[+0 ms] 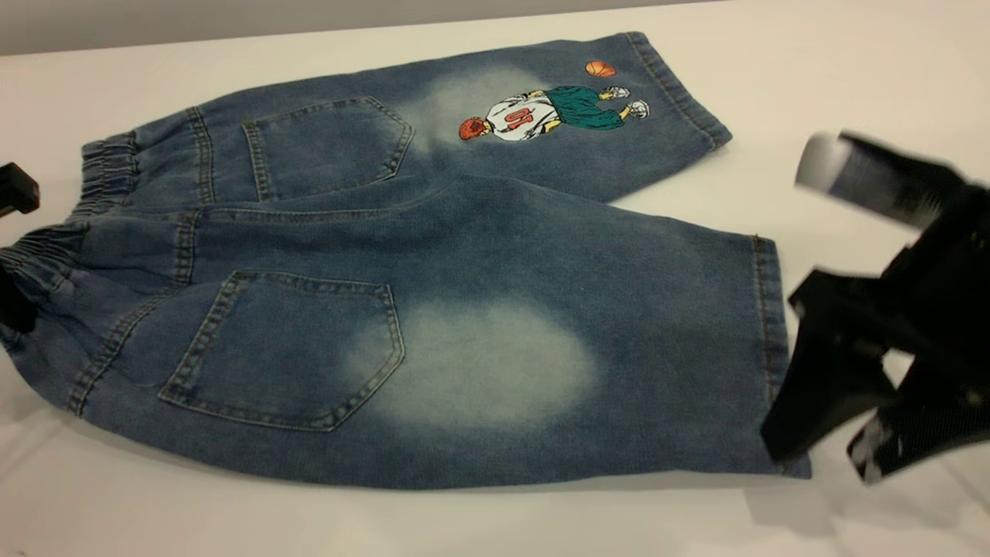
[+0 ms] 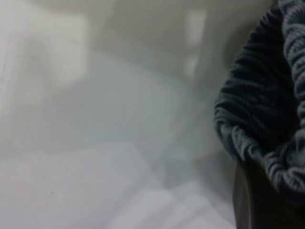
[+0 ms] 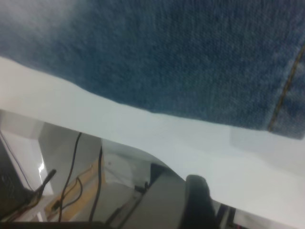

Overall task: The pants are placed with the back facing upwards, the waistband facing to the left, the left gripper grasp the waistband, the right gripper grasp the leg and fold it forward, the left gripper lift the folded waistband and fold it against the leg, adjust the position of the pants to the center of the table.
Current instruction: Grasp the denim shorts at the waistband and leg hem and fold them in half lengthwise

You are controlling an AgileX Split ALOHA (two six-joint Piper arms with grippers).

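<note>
Right pincer [image 1: 831, 445], the black two-jaw clamp with the white-grey labelled block on top, hangs just past the hem of the plain leg [image 1: 541, 348], near the right edge of the smooth white surface [image 1: 812, 70]; its two fingers are spread apart with nothing between them, one fingertip [image 1: 789, 441] right at the hem corner. Left pincer [image 1: 11, 255], a plain matte black claw only partly in view at the left edge, sits at the gathered elastic waistband [image 1: 93, 186], and honestly I can't tell if it's clenched on the fabric or not. Left wrist view just shows ruched denim bunched over a dark finger [image 2: 252, 200]. Knee-length blue denim pants [image 1: 402, 263] lie flat, back pockets up, waistband toward the left edge, legs toward the right. Leg with the basketball-player print [image 1: 553, 108] is along the far edge, faded-oval leg along the near edge.
</note>
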